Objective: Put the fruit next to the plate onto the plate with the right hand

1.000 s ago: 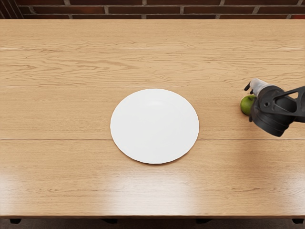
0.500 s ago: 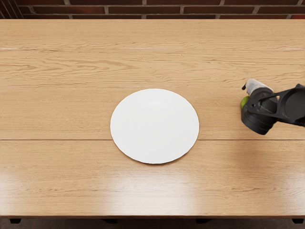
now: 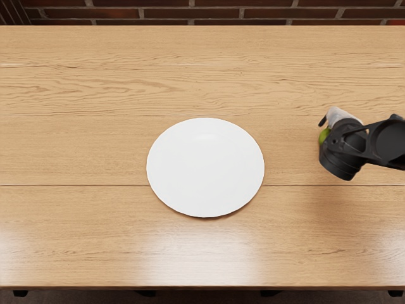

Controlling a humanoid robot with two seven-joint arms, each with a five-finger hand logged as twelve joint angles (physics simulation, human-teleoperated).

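Observation:
A round white plate (image 3: 205, 166) lies flat at the middle of the wooden table. Far to its right sits a green fruit (image 3: 323, 135), of which only a thin sliver shows at the left side of my right hand (image 3: 335, 125). The right arm comes in from the right edge, and its dark wrist covers most of the fruit. The wrist also hides how the hand stands around the fruit. The fruit and hand are well apart from the plate, about a hand's width from its right rim. No left arm shows.
The wooden table (image 3: 95, 95) stretches wide on all sides of the plate. A brick wall (image 3: 190, 12) runs behind its far edge. The near table edge lies along the bottom of the picture.
The right hand has shifted left over the green fruit, which showed as a half ball a second ago and is now nearly covered. The plate has not moved.

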